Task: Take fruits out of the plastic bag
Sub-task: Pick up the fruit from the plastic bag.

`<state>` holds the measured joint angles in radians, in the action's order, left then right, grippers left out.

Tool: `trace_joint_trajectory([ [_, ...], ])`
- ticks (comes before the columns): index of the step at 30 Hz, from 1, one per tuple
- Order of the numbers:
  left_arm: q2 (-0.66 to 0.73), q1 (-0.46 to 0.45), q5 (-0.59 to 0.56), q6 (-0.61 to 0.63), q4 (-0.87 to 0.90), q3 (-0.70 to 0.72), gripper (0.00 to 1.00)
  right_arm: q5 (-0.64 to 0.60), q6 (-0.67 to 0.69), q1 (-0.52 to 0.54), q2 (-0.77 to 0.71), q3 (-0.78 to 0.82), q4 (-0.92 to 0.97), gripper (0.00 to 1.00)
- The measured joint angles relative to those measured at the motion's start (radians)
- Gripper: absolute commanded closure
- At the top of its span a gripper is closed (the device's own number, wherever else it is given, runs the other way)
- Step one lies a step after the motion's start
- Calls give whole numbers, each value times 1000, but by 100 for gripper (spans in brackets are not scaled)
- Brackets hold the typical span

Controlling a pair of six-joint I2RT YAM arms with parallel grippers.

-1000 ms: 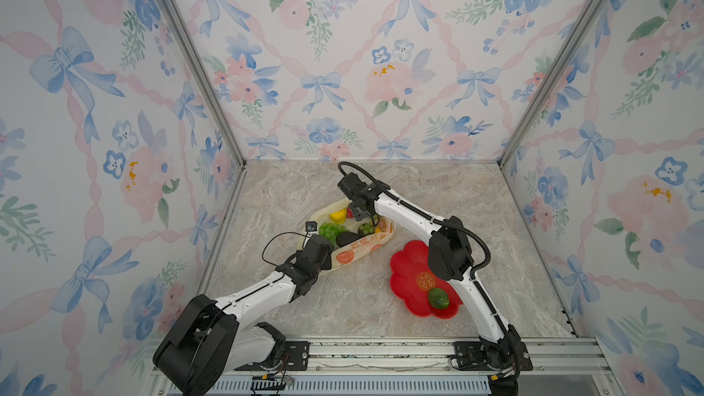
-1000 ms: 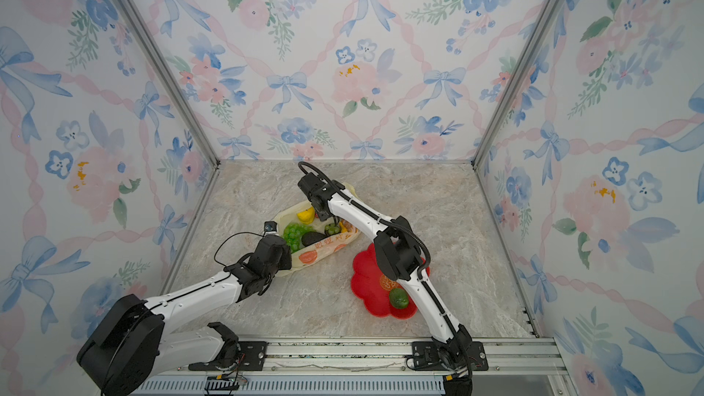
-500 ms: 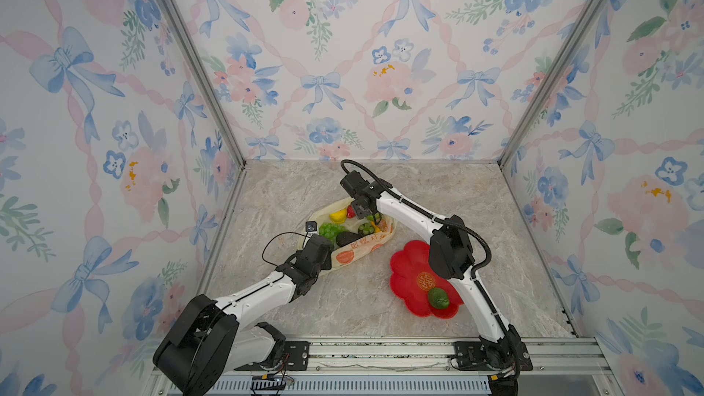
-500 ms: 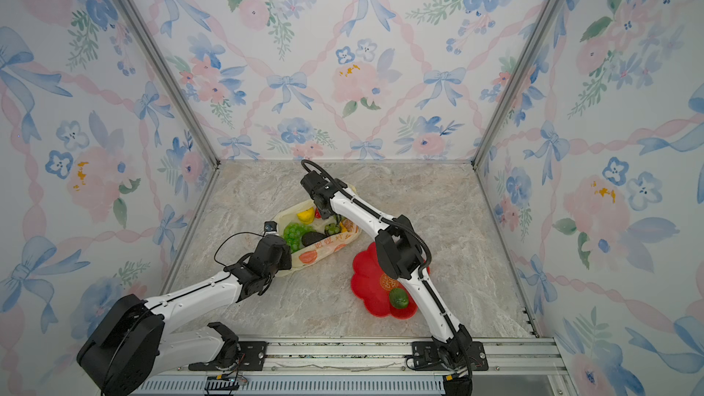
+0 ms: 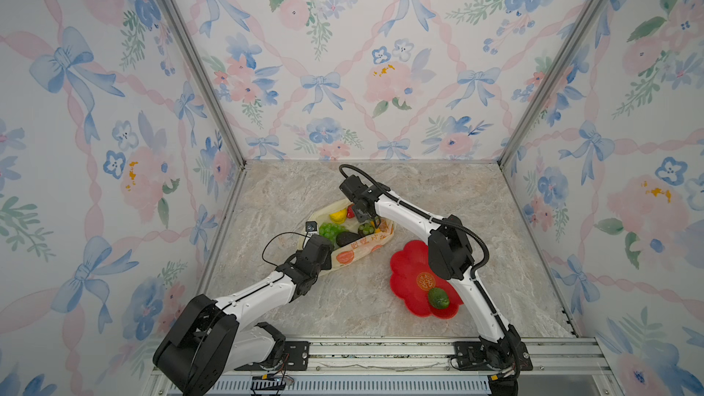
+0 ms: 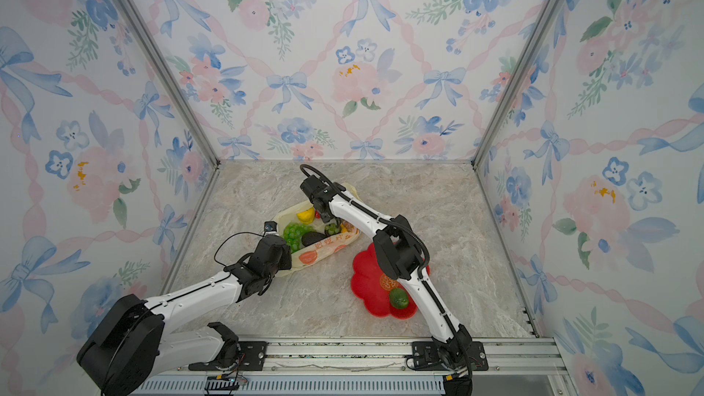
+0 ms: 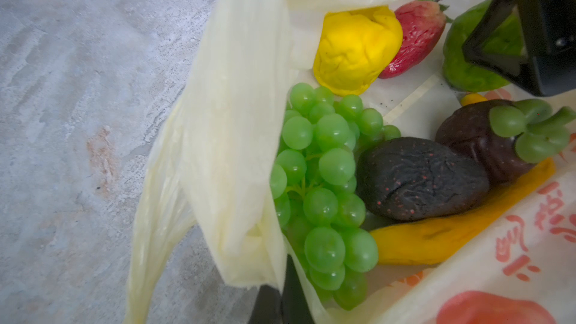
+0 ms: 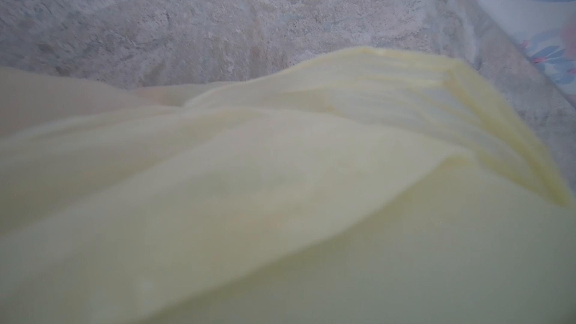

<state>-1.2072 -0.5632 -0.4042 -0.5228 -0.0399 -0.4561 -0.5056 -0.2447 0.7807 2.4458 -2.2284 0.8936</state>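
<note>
The pale yellow plastic bag (image 5: 362,249) lies open on the marble floor. Inside it are a green grape bunch (image 7: 324,182), a dark avocado (image 7: 417,179), a yellow citrus (image 7: 355,48), a strawberry (image 7: 411,35), a banana (image 7: 452,235) and a bumpy green citrus (image 7: 467,57). My left gripper (image 7: 282,300) is shut on the bag's near rim. My right gripper (image 5: 371,220) reaches down into the bag with its jaws apart, and one of its fingers (image 7: 536,42) hangs over the green citrus. Bag film (image 8: 280,182) fills the right wrist view and hides those jaws there. A green lime (image 5: 438,297) rests on the plate.
The red flower-shaped plate (image 5: 407,280) sits to the right of the bag, under my right arm's elbow. A loose bag handle (image 7: 156,229) droops onto the floor beside my left gripper. Flowered walls (image 5: 362,70) close in the back and both sides.
My right gripper has barely moved in the bag. The left arm and the bag's rim have stayed where they were.
</note>
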Motion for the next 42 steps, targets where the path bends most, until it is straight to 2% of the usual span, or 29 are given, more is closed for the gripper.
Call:
trace_joint_trajectory([
  [11,0,0,0,0,0,0,100,7,-3,-10,23,-4,-8,25],
  [18,0,0,0,0,0,0,100,47,-21,-26,27,-14,-15,28],
  [22,0,0,0,0,0,0,100,74,-37,-34,28,-16,-24,21],
  [25,0,0,0,0,0,0,100,100,-45,-40,40,-21,-24,20],
  [28,0,0,0,0,0,0,100,116,-50,-43,65,-30,-27,23],
  [32,0,0,0,0,0,0,100,137,-60,-47,79,-30,-31,35],
  [37,0,0,0,0,0,0,100,154,-66,-47,71,-21,-35,37],
  [42,-1,0,0,0,0,0,100,196,-79,-47,-13,79,-46,38],
])
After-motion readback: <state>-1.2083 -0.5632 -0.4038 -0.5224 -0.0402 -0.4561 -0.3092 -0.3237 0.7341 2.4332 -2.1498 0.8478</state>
